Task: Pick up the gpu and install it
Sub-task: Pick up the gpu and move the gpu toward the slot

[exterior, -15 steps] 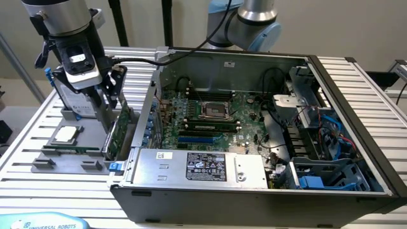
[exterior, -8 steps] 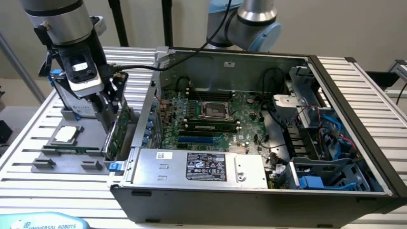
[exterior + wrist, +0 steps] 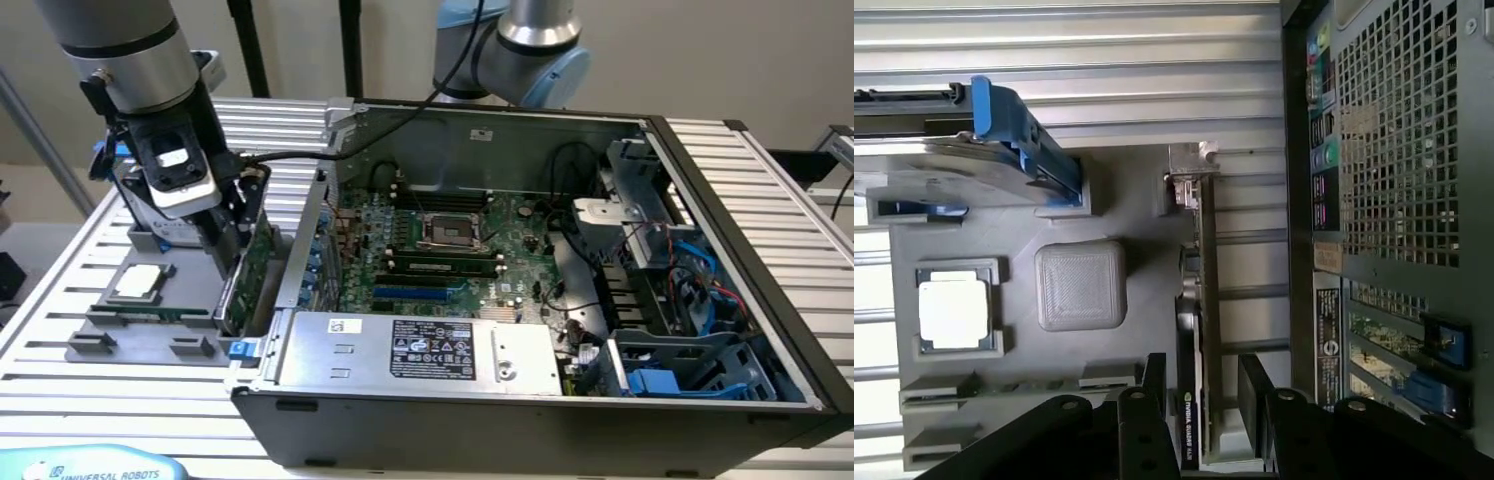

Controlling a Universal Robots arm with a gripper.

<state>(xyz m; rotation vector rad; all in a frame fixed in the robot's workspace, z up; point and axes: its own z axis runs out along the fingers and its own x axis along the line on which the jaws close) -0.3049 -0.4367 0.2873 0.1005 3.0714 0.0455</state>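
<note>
The fingers (image 3: 1154, 380) are spread, one on each side of the gpu (image 3: 1199, 290) with a gap on both sides, so the gripper (image 3: 1204, 395) straddles the card's upper edge without pinching it. The gpu stands on edge in a slot of the grey holder tray (image 3: 1124, 200), just beside the open computer case (image 3: 534, 400), on the exterior view's left of it. The wrist points almost straight down over the tray, and the arm (image 3: 127, 50) rises steeply toward the exterior view's upper left corner.
</note>
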